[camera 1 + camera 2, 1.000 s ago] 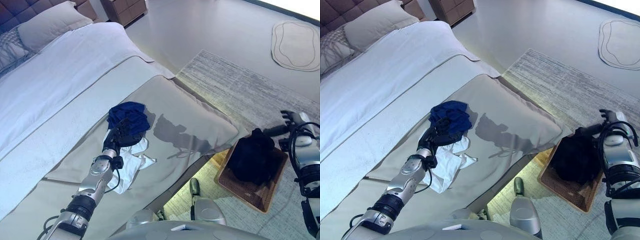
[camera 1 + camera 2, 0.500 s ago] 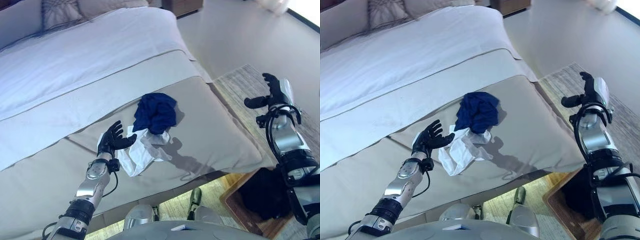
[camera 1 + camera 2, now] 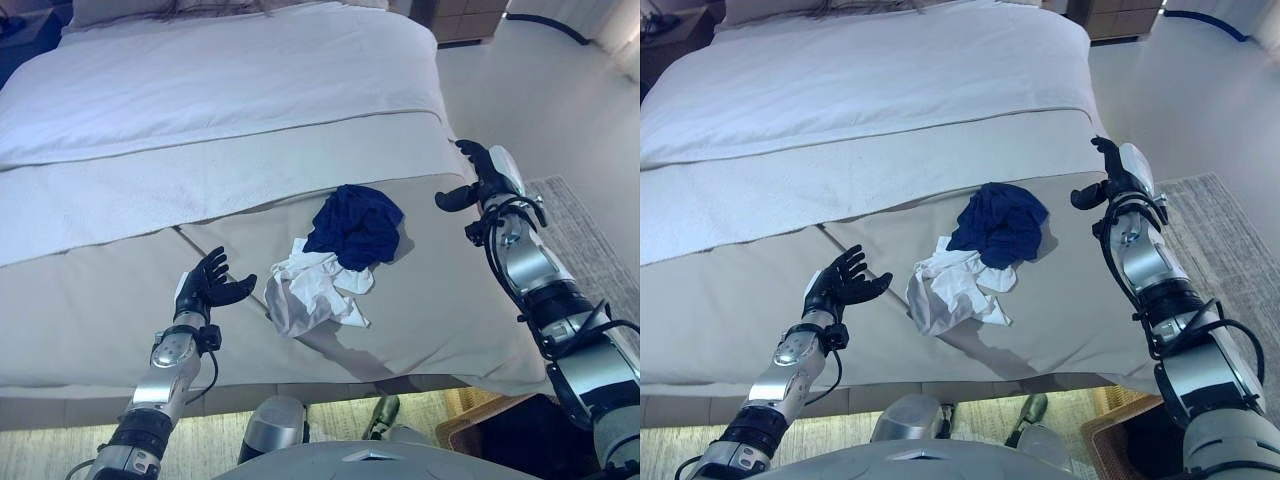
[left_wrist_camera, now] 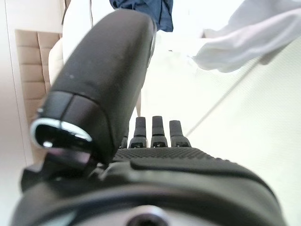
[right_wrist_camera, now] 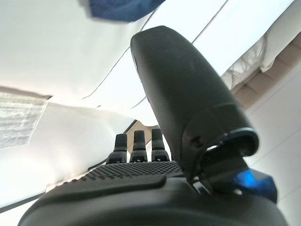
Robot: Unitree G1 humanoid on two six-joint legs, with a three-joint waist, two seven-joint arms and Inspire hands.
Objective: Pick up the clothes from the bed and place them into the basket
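Note:
A crumpled navy garment (image 3: pixel 357 224) lies on the beige cover at the foot of the bed (image 3: pixel 90 300), partly over a crumpled white garment (image 3: pixel 310 293) just in front of it. My left hand (image 3: pixel 204 285) hovers open and empty a short way left of the white garment (image 4: pixel 249 33). My right hand (image 3: pixel 478 177) is raised above the bed's right edge, right of the navy garment (image 5: pixel 120 9), fingers straight, holding nothing. A corner of the brown basket (image 3: pixel 470 433) with dark clothing (image 3: pixel 520 452) inside shows at the lower right.
White sheets (image 3: pixel 230 80) cover the far half of the bed. A wooden dresser (image 3: pixel 470 15) stands beyond the bed's far right corner. A grey rug (image 3: pixel 590 240) lies on the floor at the right, beside the bed.
The camera has swung left, so the bed now fills the view and the basket has slid to the lower right corner. My right hand has come over the bed's right edge.

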